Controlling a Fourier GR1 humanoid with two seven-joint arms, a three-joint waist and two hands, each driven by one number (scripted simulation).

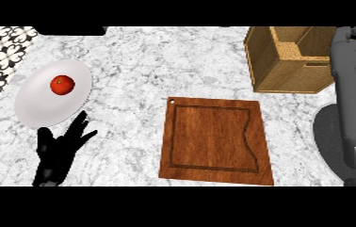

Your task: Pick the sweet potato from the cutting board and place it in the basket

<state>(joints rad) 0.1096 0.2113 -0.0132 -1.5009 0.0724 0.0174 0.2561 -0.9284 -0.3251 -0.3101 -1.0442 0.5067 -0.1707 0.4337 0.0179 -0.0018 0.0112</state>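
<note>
The wooden cutting board (217, 140) lies flat at the middle of the counter with nothing on it. No sweet potato shows anywhere. A woven basket (288, 59) stands at the back right, and the part of its inside that I can see holds nothing. My right forearm (342, 56) rises along the right edge, passes beside the basket and covers its right side. The right hand itself is out of the picture. My left hand (59, 148) rests open at the lower left, fingers up, just below the plate.
A white plate (42, 103) with a red apple (62, 85) on it lies at the left. A patterned tile strip (14, 42) borders the marble counter at the far left. A dark object (69, 30) sits at the back edge.
</note>
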